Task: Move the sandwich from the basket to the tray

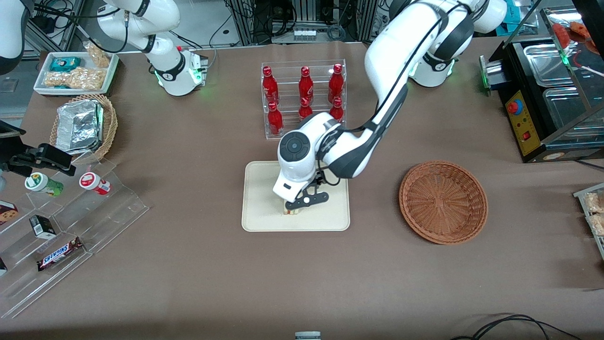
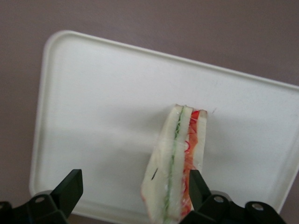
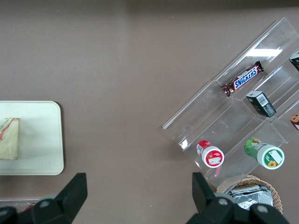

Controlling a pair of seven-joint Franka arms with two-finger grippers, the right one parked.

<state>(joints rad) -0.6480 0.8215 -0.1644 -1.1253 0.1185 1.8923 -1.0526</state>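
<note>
The sandwich [image 2: 175,163], a white wedge with green and orange-red layers, rests on the cream tray [image 2: 93,116]. My left gripper [image 2: 133,189] is low over the tray and open. One finger [image 2: 196,186] is against the sandwich's red side, and the other finger [image 2: 70,189] stands well apart from it. In the front view the gripper [image 1: 302,204] covers most of the sandwich [image 1: 291,211] near the middle of the tray [image 1: 259,189]. The reddish-brown basket [image 1: 443,202] lies empty toward the working arm's end. The right wrist view also shows the sandwich [image 3: 9,138] on the tray [image 3: 42,140].
A clear rack of red bottles [image 1: 304,97] stands just farther from the front camera than the tray. A tan basket with a foil packet [image 1: 82,125], a white snack tray [image 1: 75,73] and a clear stepped shelf with snacks [image 1: 61,226] lie toward the parked arm's end. A black appliance [image 1: 542,104] stands at the working arm's end.
</note>
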